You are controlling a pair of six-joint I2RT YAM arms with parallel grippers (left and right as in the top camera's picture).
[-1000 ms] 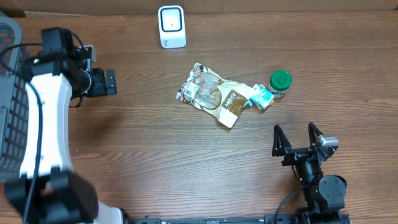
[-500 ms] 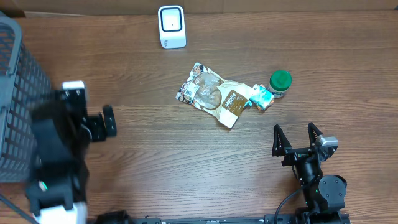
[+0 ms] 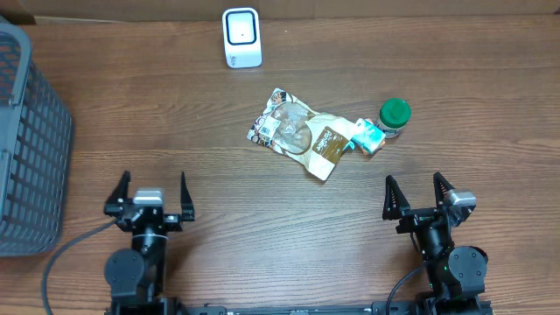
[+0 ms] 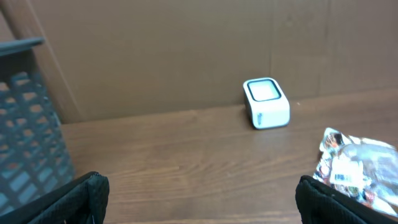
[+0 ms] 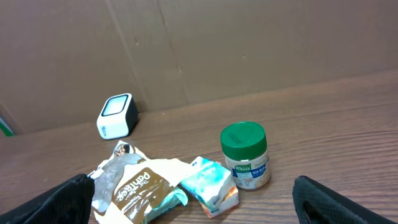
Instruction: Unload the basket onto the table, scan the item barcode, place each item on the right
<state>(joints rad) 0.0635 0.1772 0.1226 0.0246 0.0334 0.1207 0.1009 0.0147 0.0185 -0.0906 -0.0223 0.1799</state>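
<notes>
At the far left stands a grey mesh basket (image 3: pixel 26 140), well to the left of the white scanner (image 3: pixel 241 37) and closer to our side of the table (image 3: pixel 262 227). Our left gripper (image 3: pixel 151 186) is moving above the near edge, left of the scanner and well in front of it, with its jaws spread wide and nothing between them.

The scanner itself stands upright at the far edge. The pouch (image 3: pixel 297 131) lies flat just right of the scanner and a little in front of it, well apart from both grippers and roughly between them. On the pouch's end nearest the scanner we see a small white patch that may be the barcode, though the print is too small to tell.

A teal box (image 3: pixel 367 138) touches the pouch's far end, and a green-lidded jar (image 3: pixel 394 117) stands upright just beside the box. Our right gripper (image 3: pixel 414 188) sits farthest right of the scanner at the near edge, its jaws wide apart and empty.
</notes>
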